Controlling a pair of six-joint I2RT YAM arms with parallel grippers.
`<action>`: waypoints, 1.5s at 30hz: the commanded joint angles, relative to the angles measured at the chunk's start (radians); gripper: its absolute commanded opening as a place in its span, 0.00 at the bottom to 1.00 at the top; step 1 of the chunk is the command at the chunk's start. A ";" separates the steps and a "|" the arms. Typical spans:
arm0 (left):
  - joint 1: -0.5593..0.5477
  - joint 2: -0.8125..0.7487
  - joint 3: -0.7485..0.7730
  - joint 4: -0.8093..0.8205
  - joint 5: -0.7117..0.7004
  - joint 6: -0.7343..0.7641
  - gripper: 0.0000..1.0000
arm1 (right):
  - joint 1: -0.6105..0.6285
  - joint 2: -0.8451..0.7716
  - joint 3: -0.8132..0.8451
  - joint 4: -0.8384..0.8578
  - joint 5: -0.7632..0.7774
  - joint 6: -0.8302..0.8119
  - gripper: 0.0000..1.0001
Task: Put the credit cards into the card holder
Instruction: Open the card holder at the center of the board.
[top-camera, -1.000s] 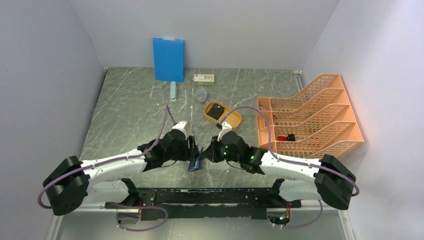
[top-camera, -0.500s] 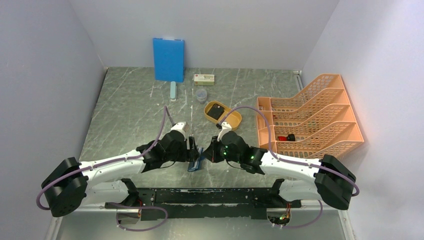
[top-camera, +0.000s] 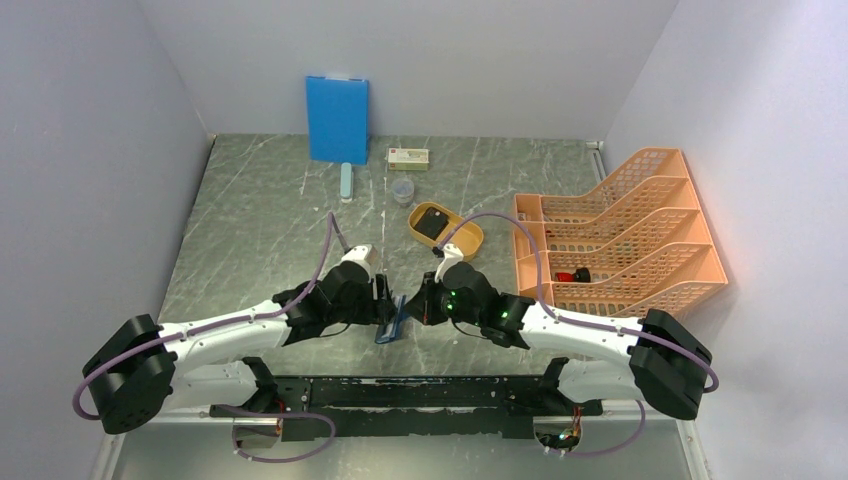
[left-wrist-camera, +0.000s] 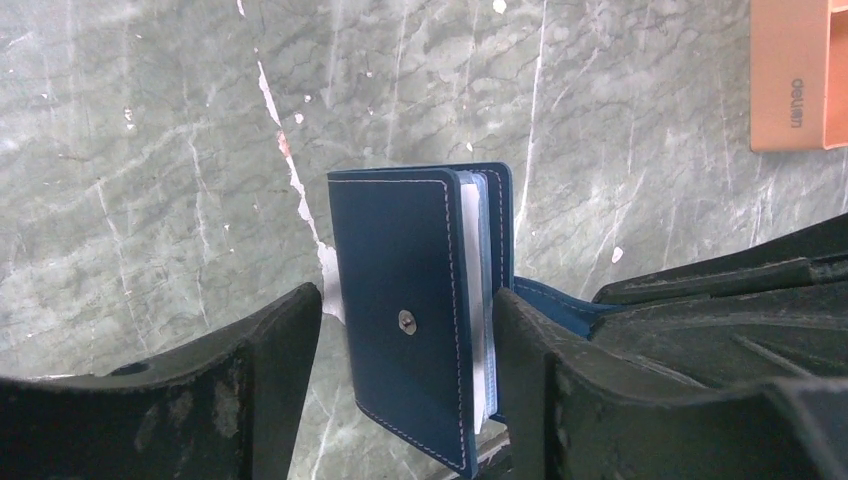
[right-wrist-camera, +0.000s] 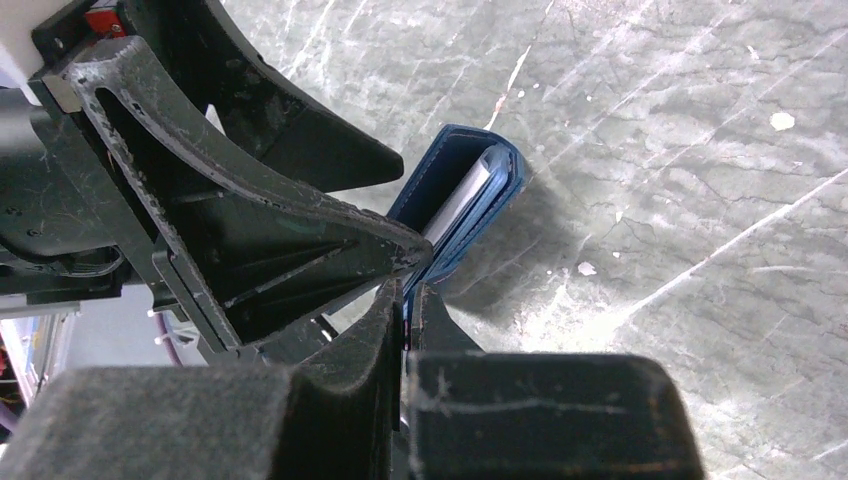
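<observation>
Item: card holder (left-wrist-camera: 410, 340), dark navy. From above it sits at the 6 o'clock side of the table (top-camera: 260, 220), between my two hands.

Attitude: it stands on edge. In the top view it is a thin strip with its long axis running 1 o'clock to 7 o'clock. In my left wrist view the stitched cover with the snap stud faces the camera. Pale edges show between the covers at 3 o'clock; whether they are cards or sleeves I cannot tell.

Left hand (left-wrist-camera: 403, 325): jaws apart, straddling the holder. There is a clear gap at the 9 o'clock finger (left-wrist-camera: 270, 380); contact at the other finger is uncertain.

Right hand (right-wrist-camera: 405, 300): clamped closed, a thin blue flap of the holder pinched between the fingertips.
</observation>
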 joint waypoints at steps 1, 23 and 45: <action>-0.005 -0.004 -0.011 0.021 0.004 0.017 0.71 | 0.005 -0.020 0.026 0.042 -0.017 0.013 0.00; -0.004 -0.002 -0.027 -0.007 -0.028 0.018 0.53 | 0.004 -0.025 0.015 0.030 -0.015 0.024 0.00; -0.005 -0.019 -0.034 0.002 0.003 0.012 0.48 | -0.010 0.004 -0.054 -0.056 0.125 0.072 0.00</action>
